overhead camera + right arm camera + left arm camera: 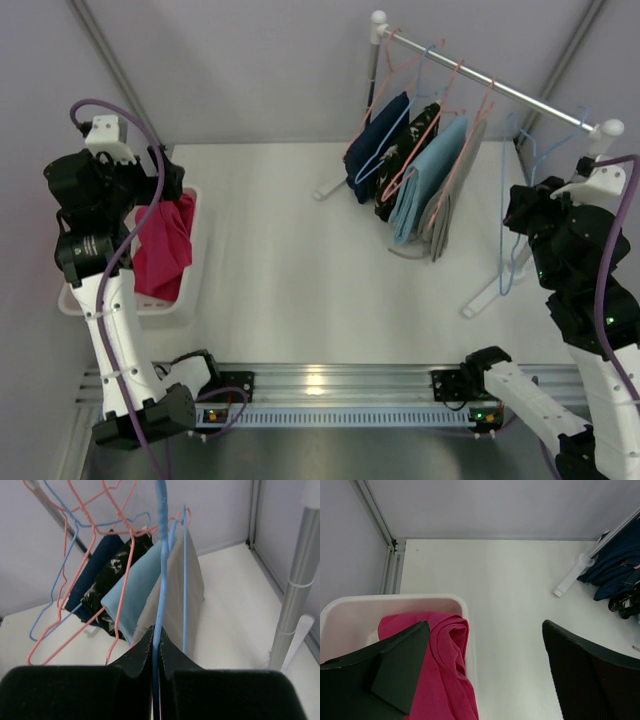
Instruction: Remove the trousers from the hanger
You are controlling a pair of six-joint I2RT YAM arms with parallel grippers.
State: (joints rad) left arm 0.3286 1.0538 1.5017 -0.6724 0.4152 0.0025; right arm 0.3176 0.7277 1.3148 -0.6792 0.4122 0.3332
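Right gripper (156, 647) pinched tight on hanger (161, 570) wire. Wire's long axis runs from jaws toward 12 o'clock and looks bare. Left gripper (485, 630) has fingers apart above bin (395, 600). Pink trousers (445, 650), so judged, lie inside bin, far off at 9 o'clock from right gripper and nearer left arm.
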